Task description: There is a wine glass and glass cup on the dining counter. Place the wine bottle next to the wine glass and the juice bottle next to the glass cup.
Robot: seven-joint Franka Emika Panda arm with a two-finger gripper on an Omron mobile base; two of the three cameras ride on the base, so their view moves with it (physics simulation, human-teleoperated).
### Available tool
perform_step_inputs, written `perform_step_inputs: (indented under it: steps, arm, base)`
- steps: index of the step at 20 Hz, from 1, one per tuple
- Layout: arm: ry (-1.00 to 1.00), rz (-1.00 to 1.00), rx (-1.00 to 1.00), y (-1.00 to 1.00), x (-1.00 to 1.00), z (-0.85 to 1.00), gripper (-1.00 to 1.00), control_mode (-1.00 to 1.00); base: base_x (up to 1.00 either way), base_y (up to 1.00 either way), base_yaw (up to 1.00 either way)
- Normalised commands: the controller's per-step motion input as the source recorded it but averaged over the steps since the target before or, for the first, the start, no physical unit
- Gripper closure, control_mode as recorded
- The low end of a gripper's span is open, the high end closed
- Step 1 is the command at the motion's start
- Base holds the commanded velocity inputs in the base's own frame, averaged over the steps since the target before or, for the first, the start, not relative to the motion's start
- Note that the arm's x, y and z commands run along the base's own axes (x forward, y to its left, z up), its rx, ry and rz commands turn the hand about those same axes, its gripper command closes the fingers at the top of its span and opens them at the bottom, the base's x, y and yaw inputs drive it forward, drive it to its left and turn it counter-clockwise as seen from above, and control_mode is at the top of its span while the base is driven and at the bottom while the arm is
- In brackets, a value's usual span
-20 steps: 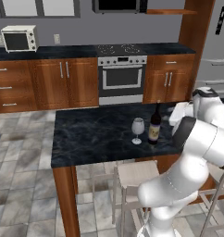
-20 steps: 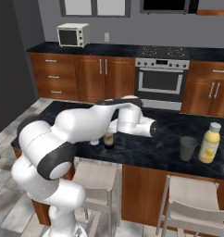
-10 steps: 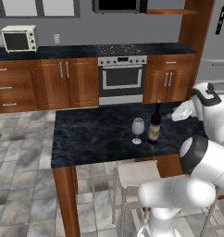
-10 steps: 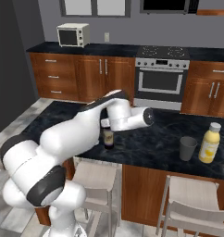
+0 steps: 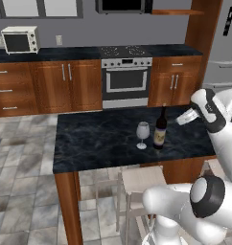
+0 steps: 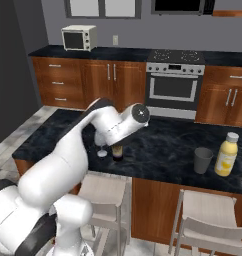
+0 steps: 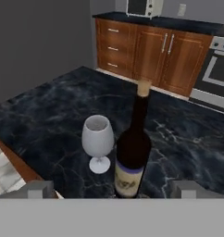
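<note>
Wine bottle [image 7: 132, 152] beside wine glass [image 7: 98, 139], upright

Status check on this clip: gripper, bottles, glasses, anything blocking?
Gripper open, empty. Wine bottle upright beside wine glass on dining counter. Juice bottle next to glass cup. Nothing in the way.

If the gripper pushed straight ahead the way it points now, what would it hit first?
Most likely the wine bottle: it stands upright, centred between the open gripper's fingertips in the hand view. The wine glass sits just to one side, probably off the line. Depth is hard to judge.
</note>
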Motion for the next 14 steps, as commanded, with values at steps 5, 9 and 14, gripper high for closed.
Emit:
perform_step_inputs:
  steps: [5, 9, 14]
  arm:
    - [0.01, -0.17, -0.09, 0.27, -0.47, 0.00, -1.00, -1.00]
    - [0.00, -0.20, -0.03, 0.27, -0.50, 0.00, -1.00, -1.00]
    - [0.06, -0.18, 0.00, 0.21, -0.43, 0.02, -1.00, -1.00]
  base:
    - [0.00, 0.00, 0.00]
    - [0.00, 0.00, 0.00]
    - [0.00, 0.00, 0.00]
